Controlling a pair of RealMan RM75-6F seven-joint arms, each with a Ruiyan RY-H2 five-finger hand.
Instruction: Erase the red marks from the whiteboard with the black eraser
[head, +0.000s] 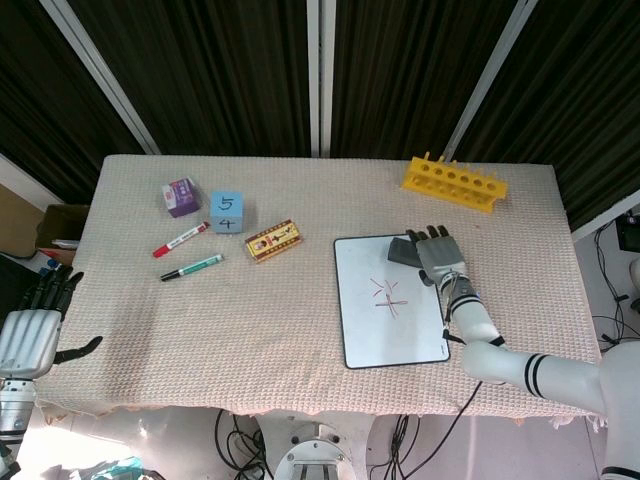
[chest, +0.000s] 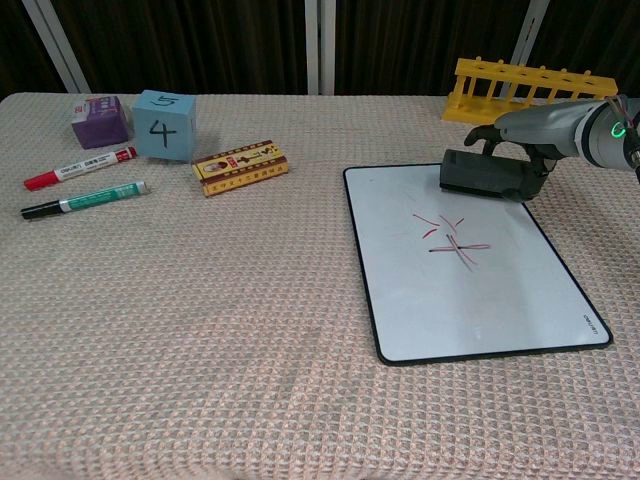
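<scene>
Your right hand (chest: 535, 135) lies over the black eraser (chest: 482, 174), fingers curled onto its far edge; whether they truly grip it is hard to tell. The eraser sits on the whiteboard's (chest: 400, 270) far right corner, its long axis running left-right, beyond the red marks (chest: 447, 236). Your left hand (head: 30, 335) hangs off the table's left edge, fingers spread.

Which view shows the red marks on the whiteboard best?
The chest view: the red marks are larger there, with separate crossing strokes on the whiteboard distinguishable. The head view shows them only as a small faint scribble from above.
</scene>
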